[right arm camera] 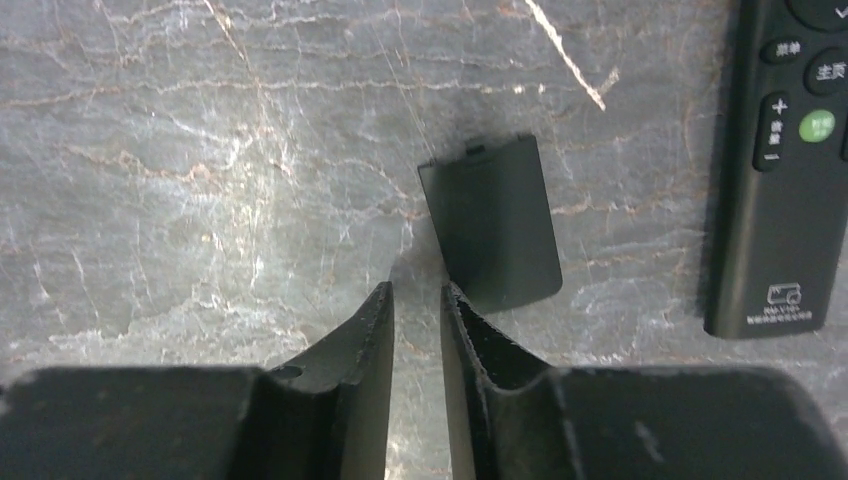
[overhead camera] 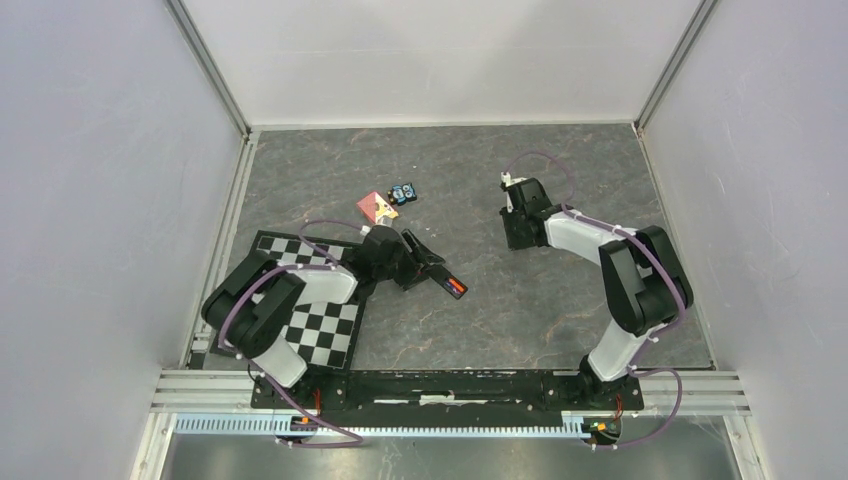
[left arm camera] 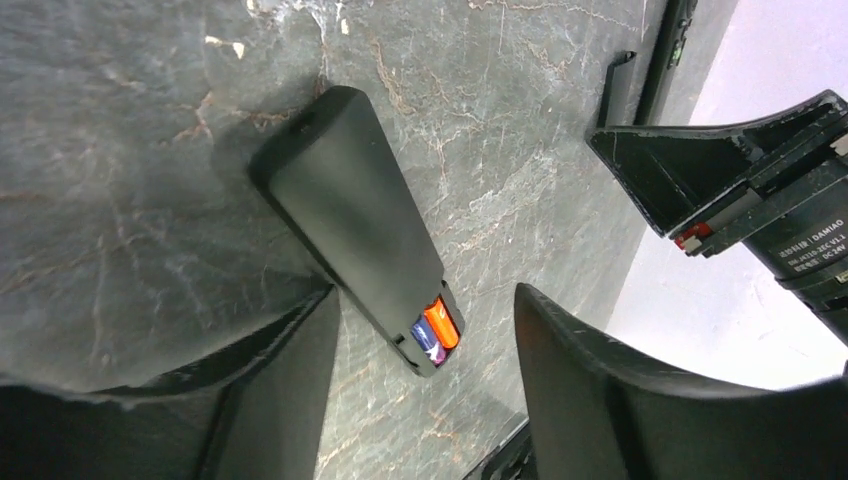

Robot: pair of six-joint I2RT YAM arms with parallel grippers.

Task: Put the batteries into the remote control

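A black remote [left arm camera: 350, 220] lies back side up on the grey table. Its open battery bay holds an orange-red battery [left arm camera: 441, 325] and a blue-purple battery [left arm camera: 424, 337] side by side. My left gripper [left arm camera: 425, 400] is open, with a finger on each side of the bay end and touching nothing. The remote [overhead camera: 438, 272] also shows in the top view beside the left gripper [overhead camera: 412, 262]. My right gripper [right arm camera: 417, 295] is open only narrowly and empty, just in front of a loose black battery cover [right arm camera: 493, 222]. A second black remote [right arm camera: 785, 170] lies face up to the right.
A blue-and-black small gadget [overhead camera: 403, 192] and an orange-red box [overhead camera: 378, 208] lie behind the left gripper. A checkered mat [overhead camera: 320, 325] lies at the left under the left arm. The right gripper [overhead camera: 518, 238] is at the centre right. Walls enclose the table.
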